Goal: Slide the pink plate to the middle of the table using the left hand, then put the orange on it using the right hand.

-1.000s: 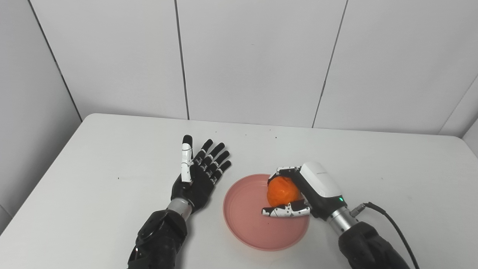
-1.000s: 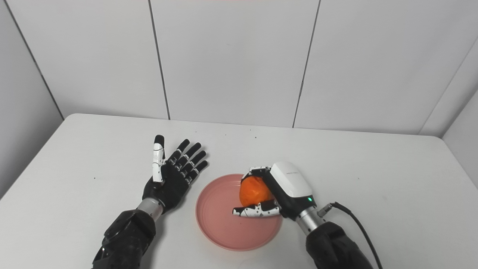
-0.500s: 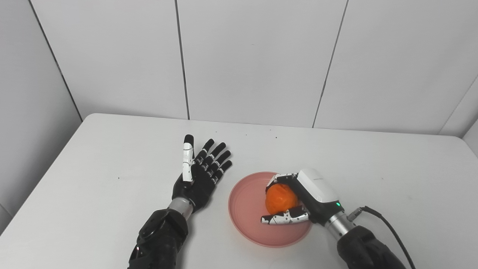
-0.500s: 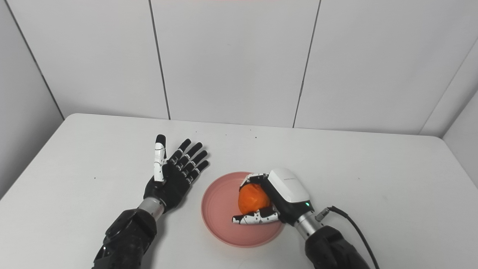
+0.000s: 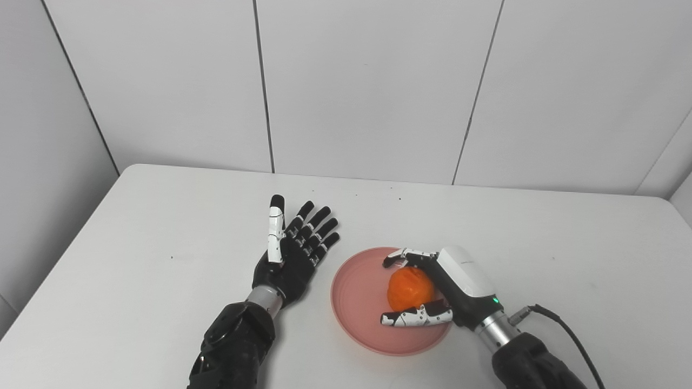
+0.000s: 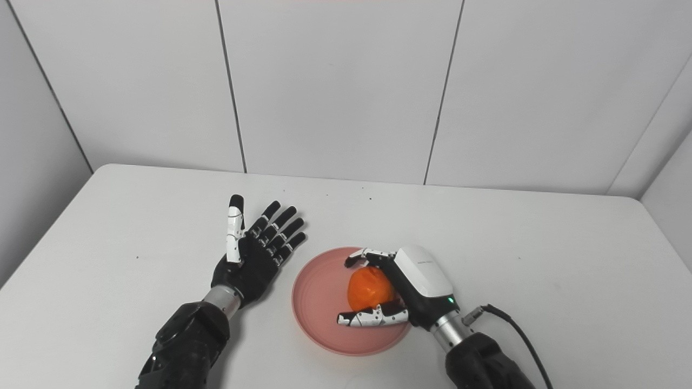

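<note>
The pink plate lies on the white table near its middle, toward the front. The orange rests in the plate's right half. My right hand sits at the plate's right rim, cupped around the orange. Its fingers stretch out past the fruit's far side and its thumb lies along the near side, both loosened off the fruit. My left hand rests palm up on the table just left of the plate, open, fingers spread and holding nothing.
The white table ends at grey wall panels behind and on the left. A black cable trails from my right wrist over the table's front right part.
My right hand lowered the orange onto the plate and its fingers spread away from it. The plate shifted slightly right and back. My left hand barely moved.
</note>
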You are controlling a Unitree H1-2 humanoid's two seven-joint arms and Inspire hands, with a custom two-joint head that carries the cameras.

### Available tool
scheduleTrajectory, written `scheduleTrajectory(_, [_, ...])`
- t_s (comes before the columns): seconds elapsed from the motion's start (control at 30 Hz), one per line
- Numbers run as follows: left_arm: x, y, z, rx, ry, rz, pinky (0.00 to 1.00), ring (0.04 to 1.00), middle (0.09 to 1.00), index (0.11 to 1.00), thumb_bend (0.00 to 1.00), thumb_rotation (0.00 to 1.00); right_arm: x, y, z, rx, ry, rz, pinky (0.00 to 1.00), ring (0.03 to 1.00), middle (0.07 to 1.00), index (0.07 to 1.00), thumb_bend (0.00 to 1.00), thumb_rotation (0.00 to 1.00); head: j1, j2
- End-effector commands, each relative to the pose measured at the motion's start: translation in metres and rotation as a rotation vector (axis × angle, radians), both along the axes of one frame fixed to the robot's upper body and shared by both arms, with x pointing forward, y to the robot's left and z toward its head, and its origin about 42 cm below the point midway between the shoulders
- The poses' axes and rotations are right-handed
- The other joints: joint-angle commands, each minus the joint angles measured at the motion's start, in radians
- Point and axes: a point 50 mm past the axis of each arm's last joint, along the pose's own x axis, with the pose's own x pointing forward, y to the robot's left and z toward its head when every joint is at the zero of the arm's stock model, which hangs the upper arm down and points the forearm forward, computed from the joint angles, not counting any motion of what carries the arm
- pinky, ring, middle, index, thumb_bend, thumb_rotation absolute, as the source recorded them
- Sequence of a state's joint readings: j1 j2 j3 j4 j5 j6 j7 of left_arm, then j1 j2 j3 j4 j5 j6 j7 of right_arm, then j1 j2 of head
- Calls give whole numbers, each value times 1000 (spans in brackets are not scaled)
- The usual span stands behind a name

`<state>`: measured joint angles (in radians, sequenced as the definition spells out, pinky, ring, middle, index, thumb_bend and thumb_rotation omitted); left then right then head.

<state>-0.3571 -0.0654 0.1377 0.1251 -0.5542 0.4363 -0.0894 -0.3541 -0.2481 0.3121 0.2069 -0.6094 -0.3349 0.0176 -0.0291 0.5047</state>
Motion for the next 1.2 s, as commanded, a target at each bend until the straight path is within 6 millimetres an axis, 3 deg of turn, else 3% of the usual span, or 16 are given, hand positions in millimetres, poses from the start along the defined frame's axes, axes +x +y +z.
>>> scheduleTrajectory(0.0, [1,-3,-4,26,22,-13,959,937,943,1000,752,900,6,-1,16,21,-84,21,571,629,656,690,884,735,2,0])
scheduleTrajectory(0.43, [1,-4,-4,25,24,-9,955,938,945,1000,748,900,3,-3,21,87,-122,31,676,765,787,778,890,793,1,-1])
scheduleTrajectory(0.63, [2,-3,-4,68,-14,-8,950,931,944,1000,749,913,6,-6,27,261,-180,-16,674,755,784,777,838,877,2,-3])
scheduleTrajectory(0.8, [5,2,-7,262,-232,41,951,940,946,1000,750,935,19,-19,18,504,-68,-109,726,773,806,818,797,961,-1,-3])
scheduleTrajectory(0.93, [13,4,-11,355,-335,124,993,968,957,1000,828,828,28,-30,6,680,24,-180,764,819,848,858,761,998,-2,-4])
scheduleTrajectory(1.0, [18,4,-14,426,-396,159,999,976,969,1000,784,821,34,-35,-1,786,88,-217,818,857,876,879,757,983,-2,-5])
scheduleTrajectory(1.03, [21,3,-16,461,-424,171,1000,985,982,1000,703,825,39,-38,-7,841,122,-244,867,888,901,901,782,982,-2,-7])
scheduleTrajectory(1.17, [33,-1,-25,521,-446,215,1000,998,998,1000,609,834,55,-40,-27,971,223,-340,925,919,930,936,822,997,-3,-26])
